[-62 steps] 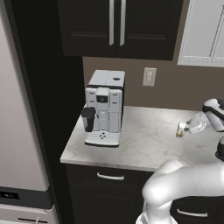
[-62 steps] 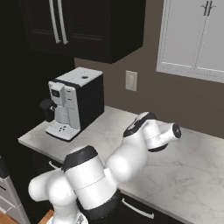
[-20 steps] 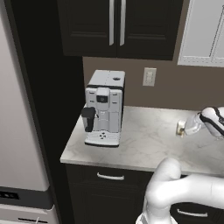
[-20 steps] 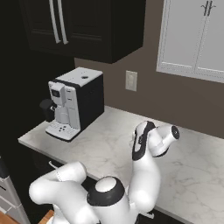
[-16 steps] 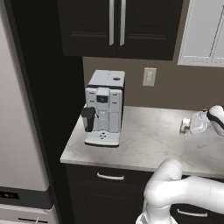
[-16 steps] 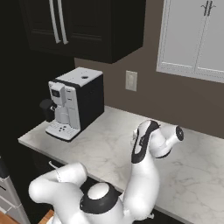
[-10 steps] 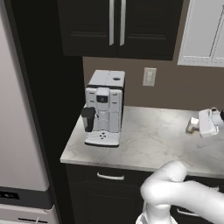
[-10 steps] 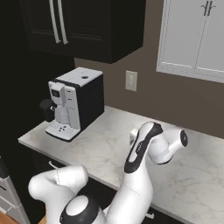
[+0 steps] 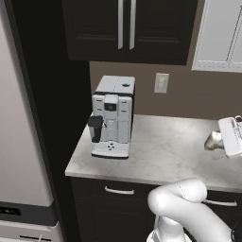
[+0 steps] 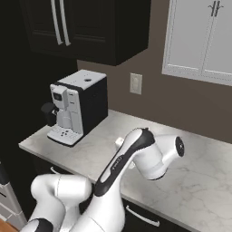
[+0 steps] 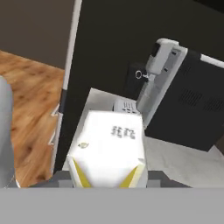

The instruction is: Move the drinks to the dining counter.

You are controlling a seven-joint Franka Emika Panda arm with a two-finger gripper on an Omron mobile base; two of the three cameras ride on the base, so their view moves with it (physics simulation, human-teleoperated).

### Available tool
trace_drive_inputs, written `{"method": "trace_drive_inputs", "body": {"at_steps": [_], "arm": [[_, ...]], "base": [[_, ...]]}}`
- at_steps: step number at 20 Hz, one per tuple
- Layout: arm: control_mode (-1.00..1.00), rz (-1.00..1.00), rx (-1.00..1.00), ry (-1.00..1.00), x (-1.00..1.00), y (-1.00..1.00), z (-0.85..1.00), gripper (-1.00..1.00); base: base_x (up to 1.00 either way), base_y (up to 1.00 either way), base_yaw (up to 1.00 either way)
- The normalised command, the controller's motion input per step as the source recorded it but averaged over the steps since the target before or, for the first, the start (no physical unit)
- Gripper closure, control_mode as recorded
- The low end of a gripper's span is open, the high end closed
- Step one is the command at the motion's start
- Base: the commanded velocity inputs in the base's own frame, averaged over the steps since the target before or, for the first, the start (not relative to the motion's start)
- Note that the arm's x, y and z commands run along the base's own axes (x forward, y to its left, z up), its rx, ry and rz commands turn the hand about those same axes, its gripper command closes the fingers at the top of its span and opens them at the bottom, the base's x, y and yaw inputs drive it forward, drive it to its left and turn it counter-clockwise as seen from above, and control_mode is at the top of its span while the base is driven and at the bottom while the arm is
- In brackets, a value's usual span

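Observation:
My gripper (image 9: 219, 140) hangs at the right edge of the left base view, just above the marbled worktop (image 9: 165, 153). It is shut on one of the drinks, a small whitish carton (image 9: 212, 141) that sticks out to the left of the white hand. In the hand view the carton (image 11: 109, 151) is a pale block with yellowish lower corners, sitting right in front of the camera between the jaws of the gripper (image 11: 107, 177). My own forearm hides the hand in the right base view. The dining counter is out of view.
A white and black coffee machine (image 9: 112, 117) stands at the worktop's left end and also shows in the hand view (image 11: 175, 96). A wall socket (image 9: 161, 82) sits on the brown wall under dark cabinets. A grey fridge (image 9: 23, 142) is at far left, with wooden floor (image 11: 26, 100) below.
The hand, still holding the carton, has moved to the right along the worktop, away from the coffee machine. The arm's elbow has swung round. The jaws have kept the same width.

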Motion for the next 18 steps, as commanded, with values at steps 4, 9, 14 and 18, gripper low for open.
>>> {"method": "trace_drive_inputs", "body": {"at_steps": [4,9,14,18], "arm": [[-1.0,0.2,-0.09,-0.05,-0.99,0.62,0.18,1.0],[-1.0,0.22,-0.07,-0.08,-1.0,0.59,0.09,1.0],[-1.0,0.21,-0.01,-0.09,-0.89,0.43,0.09,1.0],[-1.0,0.15,-0.02,-0.03,-0.29,0.12,0.0,1.0]], "base": [[0.0,0.0,0.0],[0.0,0.0,0.0],[0.0,0.0,0.0],[0.0,0.0,0.0]]}}
